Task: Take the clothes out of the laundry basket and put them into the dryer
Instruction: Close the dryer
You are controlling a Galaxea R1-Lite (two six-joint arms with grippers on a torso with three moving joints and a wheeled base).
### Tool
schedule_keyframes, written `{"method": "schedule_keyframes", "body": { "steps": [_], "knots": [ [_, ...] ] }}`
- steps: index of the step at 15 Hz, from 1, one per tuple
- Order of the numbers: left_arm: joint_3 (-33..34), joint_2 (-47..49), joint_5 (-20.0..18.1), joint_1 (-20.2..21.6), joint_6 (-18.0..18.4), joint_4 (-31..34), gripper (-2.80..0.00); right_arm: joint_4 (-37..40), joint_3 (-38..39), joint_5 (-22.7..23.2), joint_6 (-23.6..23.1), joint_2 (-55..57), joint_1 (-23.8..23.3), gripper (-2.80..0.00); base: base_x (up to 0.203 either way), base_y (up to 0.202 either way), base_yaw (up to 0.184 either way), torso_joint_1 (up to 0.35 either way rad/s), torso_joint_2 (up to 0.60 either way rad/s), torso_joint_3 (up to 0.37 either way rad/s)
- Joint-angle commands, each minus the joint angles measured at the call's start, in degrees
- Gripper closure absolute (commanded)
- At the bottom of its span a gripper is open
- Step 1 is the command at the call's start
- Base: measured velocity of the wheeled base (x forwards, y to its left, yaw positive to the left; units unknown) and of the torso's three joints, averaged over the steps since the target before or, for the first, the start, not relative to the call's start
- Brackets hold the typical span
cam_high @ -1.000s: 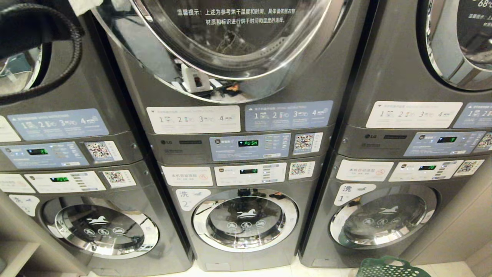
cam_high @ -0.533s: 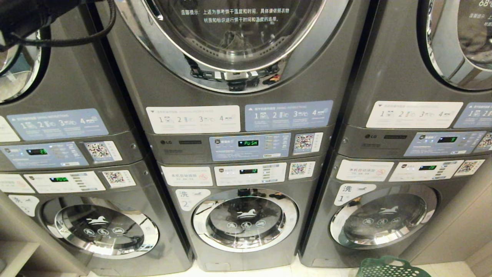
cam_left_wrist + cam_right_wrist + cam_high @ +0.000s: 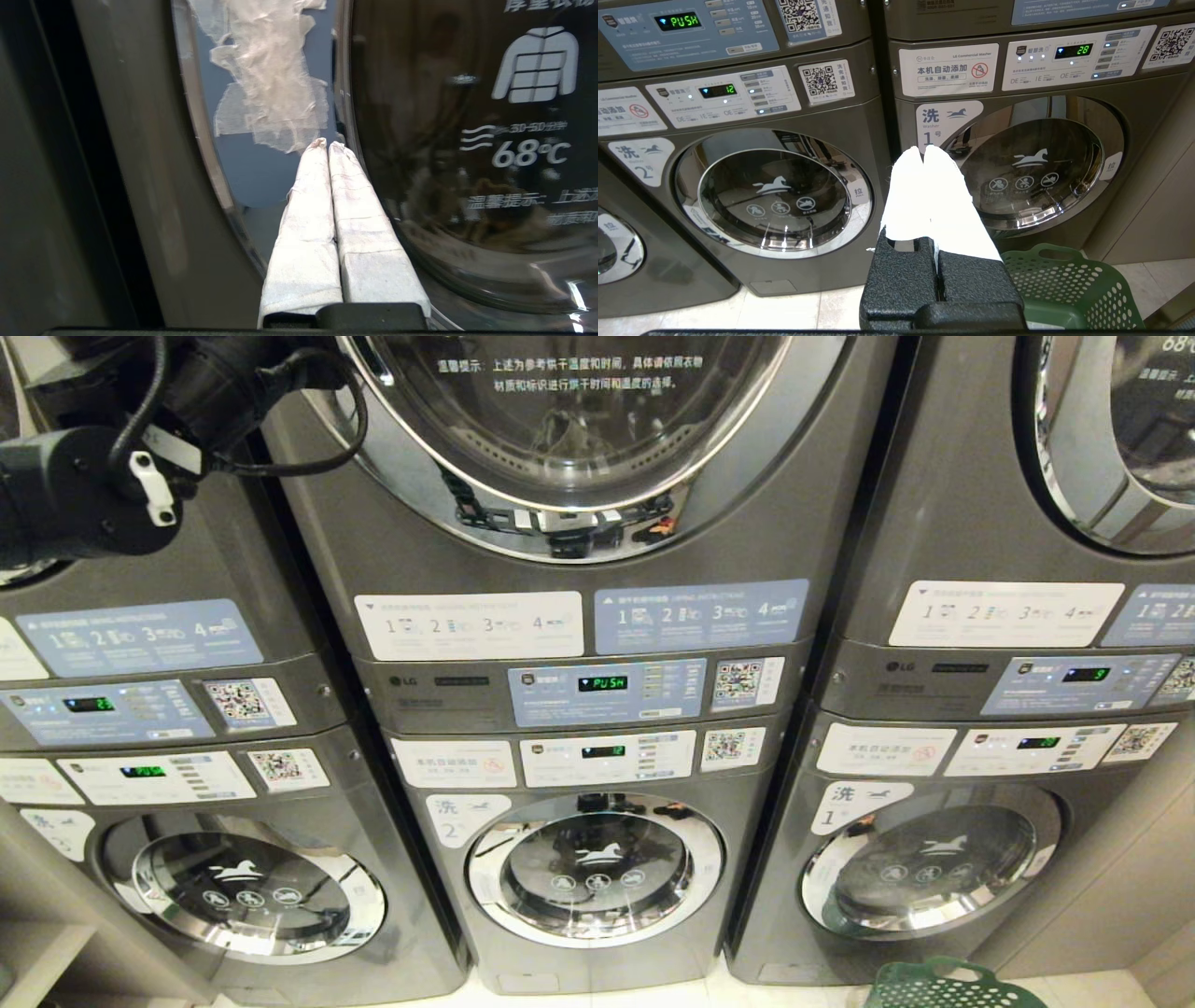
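Observation:
The middle dryer (image 3: 597, 569) sits above a washer, and its round glass door (image 3: 579, 420) lies flat against the front. My left gripper (image 3: 327, 145) is shut and empty, its white-wrapped tips at the chrome rim beside the door glass (image 3: 467, 177). In the head view only the left arm (image 3: 84, 495) shows, at the top left. The green laundry basket (image 3: 1069, 289) stands on the floor at the lower right, and its visible part is bare. My right gripper (image 3: 923, 150) hangs shut and empty, low before the washers. No clothes are in view.
Stacked grey machines fill the wall, with one more stack on each side (image 3: 140, 644) (image 3: 1018, 644). The washer doors (image 3: 595, 866) below are closed. A patch of white tape (image 3: 271, 93) sticks by the dryer door's rim. A black cable (image 3: 308, 420) loops off the left arm.
The dryer door has swung from ajar to flat against the machine. My left arm has come down into the top left corner. The right arm has not moved.

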Motion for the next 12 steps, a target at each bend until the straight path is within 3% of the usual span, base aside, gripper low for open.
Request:
{"method": "schedule_keyframes", "body": {
  "steps": [1,12],
  "knots": [
    [-0.09,2.15,0.07,0.66,0.57,-2.55,0.00,-0.03,0.05,-0.01,0.03,0.00,0.02,0.00,0.000,0.000,0.000,0.000,0.00,0.000],
    [-0.09,3.49,-0.19,1.21,1.17,-11.67,0.00,-0.11,0.05,-0.01,0.12,0.00,0.02,0.00,0.000,0.000,0.000,0.000,0.00,0.000]
  ]
}}
